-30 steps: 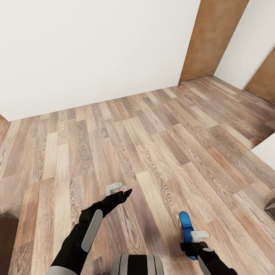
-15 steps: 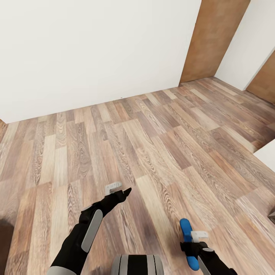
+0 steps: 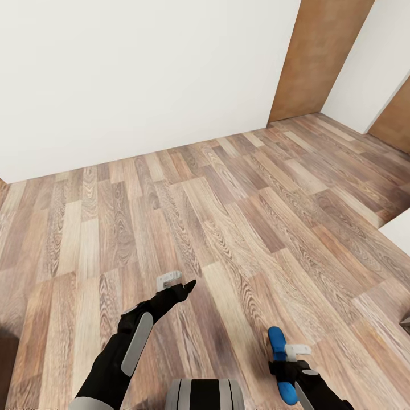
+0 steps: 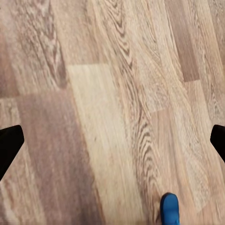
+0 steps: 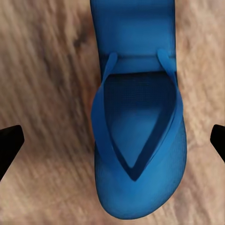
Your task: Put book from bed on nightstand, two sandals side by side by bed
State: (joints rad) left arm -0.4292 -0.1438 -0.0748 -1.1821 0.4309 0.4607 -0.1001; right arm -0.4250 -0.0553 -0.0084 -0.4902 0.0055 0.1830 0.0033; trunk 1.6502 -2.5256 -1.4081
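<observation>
Right gripper (image 3: 293,356): it holds nothing and is above one bright blue flat sandal with a long oval sole (image 3: 280,364), its jaws wide open. In the right wrist view the sandal (image 5: 136,117) lies on the floor below, between the two dark fingertips (image 5: 9,143), which sit far out at the frame edges. You see its toe end rounded and its Y-shaped thong strap raised over the footbed.

Left gripper (image 3: 176,287): its jaws stand wide apart and hold nothing. Its wrist view looks down on planks, with a blue sandal tip (image 4: 170,209) showing at the frame edge. I judge that to be the same sandal that lies under the right gripper, though I cannot be sure.

Around you lies light wood-plank floor (image 3: 171,216), with a white wall (image 3: 142,74) ahead and a brown wooden panel (image 3: 319,51) past its corner. A pale corner (image 3: 398,230) juts in at the head view's right edge; what it belongs to I cannot tell.

Handling, as a judgement: the sandal looks light, thin and somewhat flexible. The sole probably bends if you pinch it at one end, so grip across the sole's width near the middle and leave the soft strap alone. It should not break if dropped. Once held, it may swing or slip during base turns.

No brand, label or lettering is readable anywhere.
</observation>
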